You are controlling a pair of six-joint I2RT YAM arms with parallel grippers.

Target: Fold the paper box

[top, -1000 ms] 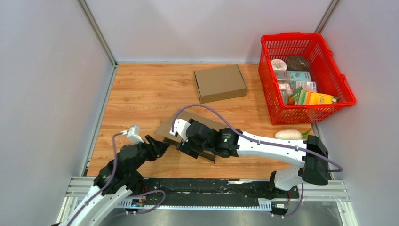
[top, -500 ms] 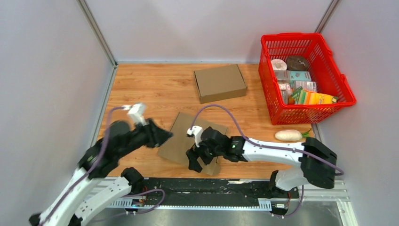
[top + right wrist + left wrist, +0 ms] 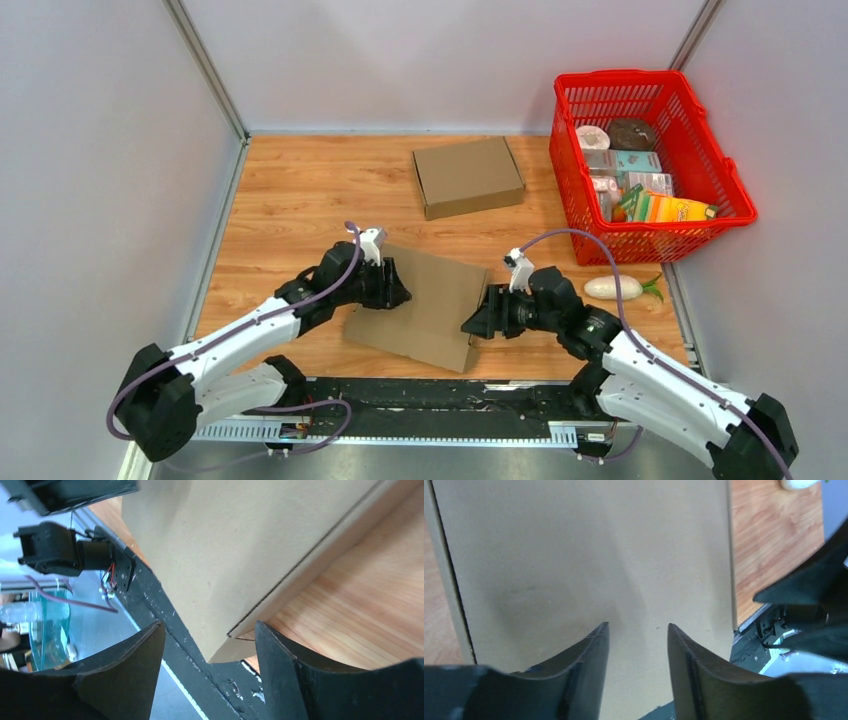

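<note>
Biggest worry for us here: the flat brown cardboard box [image 3: 425, 300] sits at the near edge of the light wooden counter [image 3: 300, 200], with one corner right by the black rail [image 3: 450, 400]. Any shove toward the bases could slide it off. It's smooth card on smooth wood grain, so we reckon it skates rather than folds.

The left end effector [image 3: 637, 626] is partly open over the box's plain top face, with nothing pinched between its curved black fingers [image 3: 584, 665]. The right end effector [image 3: 210, 625] is spread wide, and the box's near right corner, with a lid seam on it, shows between its fingers. It grips nothing either.

If the two push inward unevenly, we'd expect the box to spin or a thin panel to buckle, and creased board likes to spring back too. Whether any finger actually touches the card, we can't tell.

Farther back there's a second closed cardboard box [image 3: 468, 175], well apart, near a red plastic mesh basket [image 3: 640, 245] of groceries.
</note>
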